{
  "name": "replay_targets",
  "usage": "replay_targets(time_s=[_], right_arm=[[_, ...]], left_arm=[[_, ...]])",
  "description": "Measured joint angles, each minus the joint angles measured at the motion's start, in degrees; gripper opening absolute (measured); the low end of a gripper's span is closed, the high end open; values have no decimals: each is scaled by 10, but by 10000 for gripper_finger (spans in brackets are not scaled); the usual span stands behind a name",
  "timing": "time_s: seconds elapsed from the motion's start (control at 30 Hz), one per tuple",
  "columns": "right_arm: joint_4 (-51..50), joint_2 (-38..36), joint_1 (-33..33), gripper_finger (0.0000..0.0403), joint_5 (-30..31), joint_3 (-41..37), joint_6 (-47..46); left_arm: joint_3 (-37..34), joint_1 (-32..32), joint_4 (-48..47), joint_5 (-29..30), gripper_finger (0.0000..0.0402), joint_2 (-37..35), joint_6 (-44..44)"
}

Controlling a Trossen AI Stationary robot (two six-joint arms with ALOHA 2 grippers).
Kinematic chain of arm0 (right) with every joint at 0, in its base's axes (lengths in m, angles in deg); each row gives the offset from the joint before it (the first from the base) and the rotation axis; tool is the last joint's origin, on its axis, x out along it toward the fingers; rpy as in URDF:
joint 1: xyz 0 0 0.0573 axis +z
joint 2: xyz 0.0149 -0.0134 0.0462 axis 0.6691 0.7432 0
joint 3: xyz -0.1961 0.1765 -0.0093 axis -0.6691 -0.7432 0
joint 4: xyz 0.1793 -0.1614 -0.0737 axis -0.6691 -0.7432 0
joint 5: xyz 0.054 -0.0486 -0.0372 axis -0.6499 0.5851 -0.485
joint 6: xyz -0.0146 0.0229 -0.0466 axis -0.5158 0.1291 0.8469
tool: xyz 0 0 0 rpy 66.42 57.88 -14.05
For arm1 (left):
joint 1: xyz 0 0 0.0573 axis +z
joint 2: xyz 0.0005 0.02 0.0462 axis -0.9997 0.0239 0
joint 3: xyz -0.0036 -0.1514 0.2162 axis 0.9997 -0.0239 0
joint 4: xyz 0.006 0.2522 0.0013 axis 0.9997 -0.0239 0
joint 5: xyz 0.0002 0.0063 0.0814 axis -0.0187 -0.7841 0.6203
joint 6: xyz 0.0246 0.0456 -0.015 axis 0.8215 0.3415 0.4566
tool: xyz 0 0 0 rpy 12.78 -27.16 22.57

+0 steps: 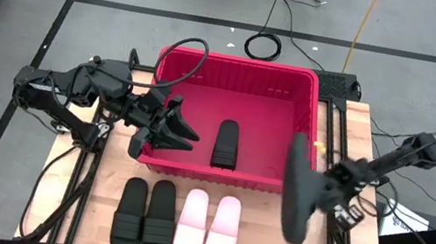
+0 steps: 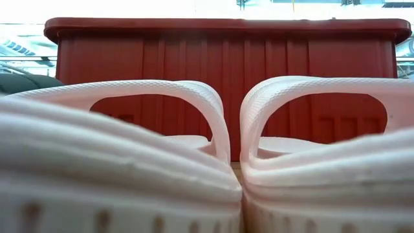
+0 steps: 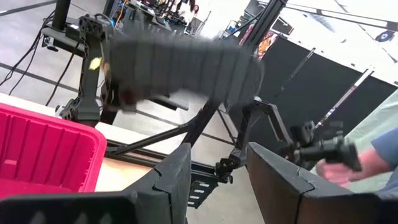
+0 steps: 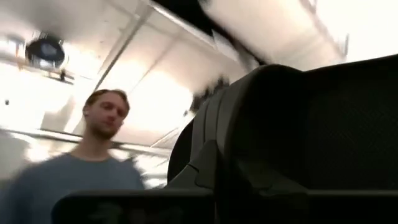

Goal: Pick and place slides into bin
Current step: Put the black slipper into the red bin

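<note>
Count: four black slides [image 1: 131, 216], two pale pink slides [image 1: 191, 227], one red bin [image 1: 242, 72], one person [image 4: 99, 155] in the room.

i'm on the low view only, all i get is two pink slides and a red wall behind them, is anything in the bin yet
Observer: Yes, one black slide lies inside the bin.
Operator: where are the arms, none show here
Observer: The right tool grips a second black slide at the bin's right rim.
Operator: and the left one
Observer: The left tool is open over the bin's left side, holding nothing.
</note>
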Motion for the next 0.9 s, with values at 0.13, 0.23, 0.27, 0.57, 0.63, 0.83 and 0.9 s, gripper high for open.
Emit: replay_targets(time_s=[0.13, 0.23, 0.27, 0.57, 0.63, 0.83, 0.9], right_arm=[[-108, -40, -16, 11, 19, 94, 214], [-280, -69, -20, 11, 117, 180, 354], [-344, -75, -22, 11, 155, 211, 387], [-647, -57, -80, 11, 335, 453, 504], [-649, -48, -91, 11, 367, 485, 544], [-668, -2, -132, 11, 505, 573, 679], [-690, 18, -155, 11, 540, 604, 701]], left_arm=[[0, 2, 0, 3, 152, 0, 0], [0, 2, 0, 11, 152, 0, 0], [0, 2, 0, 13, 152, 0, 0], [0, 2, 0, 6, 152, 0, 13], [0, 2, 0, 5, 152, 0, 22], [0, 21, -3, -4, 152, -8, 26], [0, 32, 1, -16, 152, -15, 26]])
